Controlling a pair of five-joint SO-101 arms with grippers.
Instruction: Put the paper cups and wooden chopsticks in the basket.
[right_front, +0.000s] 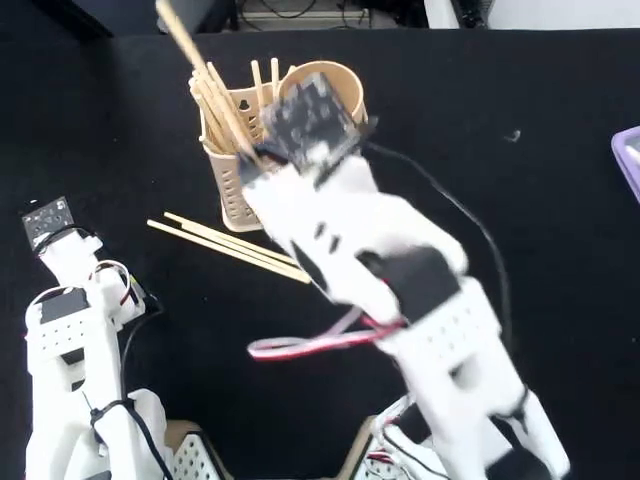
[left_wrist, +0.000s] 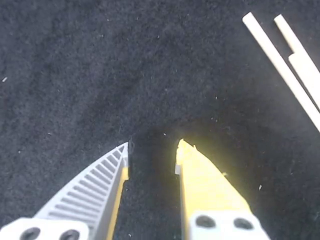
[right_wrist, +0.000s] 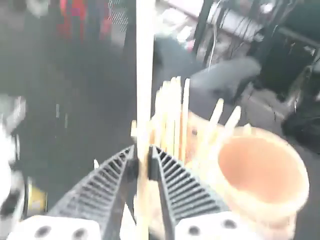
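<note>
Above the basket (right_front: 232, 198), right claw (right_wrist: 142, 154) around one chopstick (right_wrist: 144, 75)

Paper cup (right_front: 335, 70) and chopsticks (right_front: 215, 100) in the basket (right_front: 232, 195), loose chopsticks (right_front: 225, 245) on the table (right_front: 150, 150) just before it

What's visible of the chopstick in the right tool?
The chopstick is a pale, straight wooden stick. The right tool is shut on it low down, so most of its length rises above the grip. It stands over the basket, next to other sticks inside. Its lower end is hidden.
</note>
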